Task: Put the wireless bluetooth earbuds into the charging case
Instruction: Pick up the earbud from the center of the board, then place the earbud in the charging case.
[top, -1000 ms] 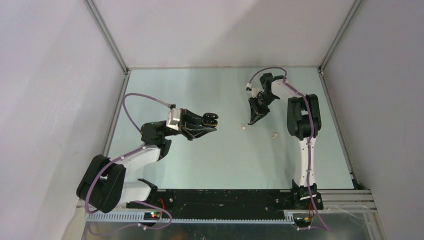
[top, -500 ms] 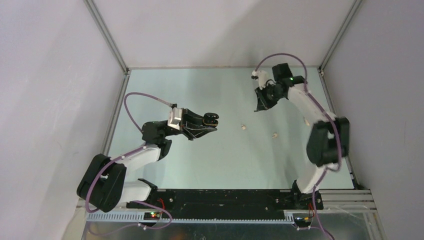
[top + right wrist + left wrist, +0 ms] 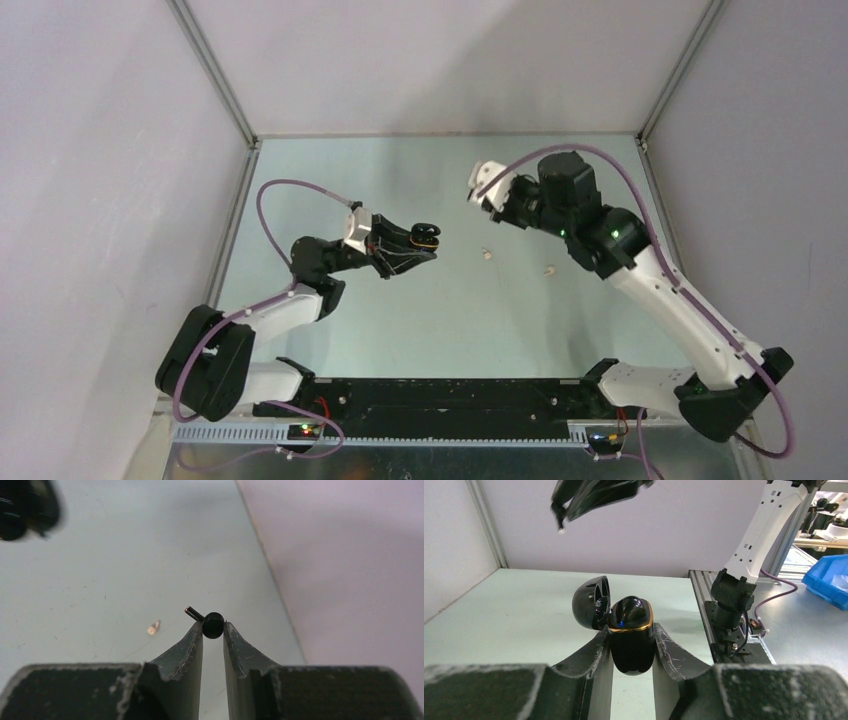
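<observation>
The black earbud [image 3: 214,624] sits pinched right at the tips of the right gripper [image 3: 213,631], round body between the fingers and its short stem poking out to the upper left. It is held up off the table [image 3: 400,320], and the jaws are closed tight on it.

Over on the other side is the charging case [image 3: 630,652], black with a gold rim and a small blue light glowing on the front. The left gripper [image 3: 630,628] clamps it upright by the body. The lid [image 3: 591,602] is flipped open to the left, showing its hollows.

From the left wrist camera the right gripper hangs high above and beyond the case, well apart from it.

On the table lie two off-white earbuds. One [image 3: 487,254] is between the case and the right arm [image 3: 660,290], and the other [image 3: 550,269] is just to its right, closer to that arm. Neither touches anything. The right wrist camera catches one of them on the table beneath its fingertips.
</observation>
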